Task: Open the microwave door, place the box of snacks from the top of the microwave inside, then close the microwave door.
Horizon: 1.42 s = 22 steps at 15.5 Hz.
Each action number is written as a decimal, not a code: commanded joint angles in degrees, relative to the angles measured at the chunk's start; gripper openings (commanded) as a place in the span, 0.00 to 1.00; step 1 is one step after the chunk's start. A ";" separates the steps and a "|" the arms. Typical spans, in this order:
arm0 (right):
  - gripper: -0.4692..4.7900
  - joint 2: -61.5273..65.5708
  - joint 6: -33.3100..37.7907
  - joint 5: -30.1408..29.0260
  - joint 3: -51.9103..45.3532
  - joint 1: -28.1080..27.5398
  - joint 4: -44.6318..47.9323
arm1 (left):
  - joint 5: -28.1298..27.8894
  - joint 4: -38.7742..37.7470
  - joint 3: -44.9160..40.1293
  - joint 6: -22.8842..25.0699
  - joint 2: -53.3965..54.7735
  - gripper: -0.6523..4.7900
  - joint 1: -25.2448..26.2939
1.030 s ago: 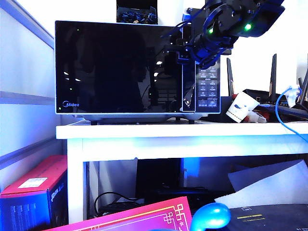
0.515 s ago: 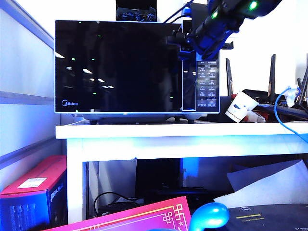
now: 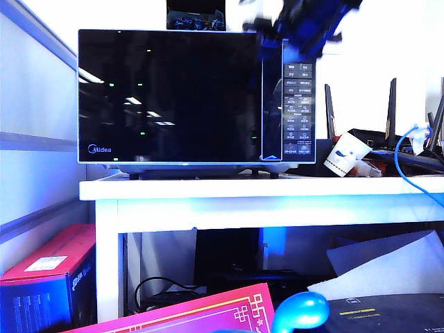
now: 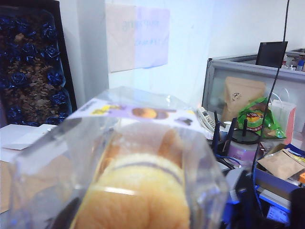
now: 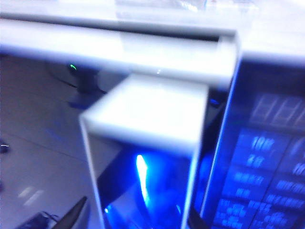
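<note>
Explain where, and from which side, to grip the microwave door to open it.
Grip the vertical handle strip at the microwave door's right edge, beside the button panel. Come from the front: the strip stands upright, so jaws close sideways across it. The right gripper, blurred above that corner, is nearest; the left gripper is at the box of snacks.
</note>
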 commanded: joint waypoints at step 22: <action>0.55 -10.45 -1.92 -32.96 0.46 -1.66 -12.46 | 0.04 1.01 0.33 -0.09 -0.37 0.63 -0.04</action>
